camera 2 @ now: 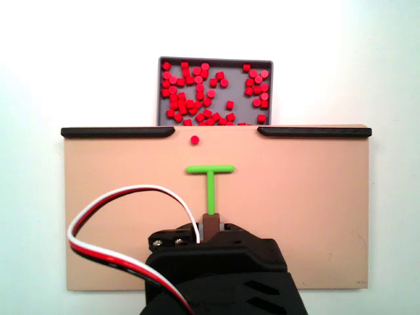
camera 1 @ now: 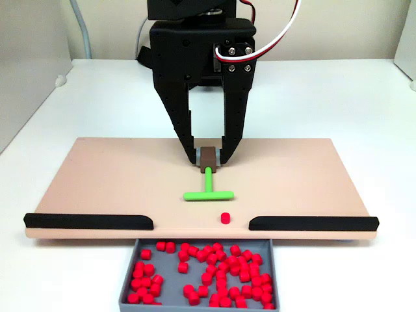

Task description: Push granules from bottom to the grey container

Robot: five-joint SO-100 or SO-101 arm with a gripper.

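My black gripper (camera 1: 208, 158) is shut on the brown handle block of a green T-shaped tool (camera 1: 208, 192), whose bar lies flat on the tan board (camera 1: 104, 182). From above, the same gripper (camera 2: 210, 225) and green tool (camera 2: 210, 172) sit mid-board. One red granule (camera 1: 225, 218) rests just beyond the bar, in the gap between the two black strips; from above that granule (camera 2: 195, 139) lies a little left of the bar's middle. The grey container (camera 1: 129, 263) sits against the board's edge past the gap and holds many red granules. In the other fixed view the grey container (camera 2: 159, 92) is at the top.
Two black strips (camera 1: 88, 221) (camera 1: 313, 223) line the board's edge on either side of the gap. A red, white and black cable (camera 2: 111, 197) loops over the board's left part. White table surrounds the board.
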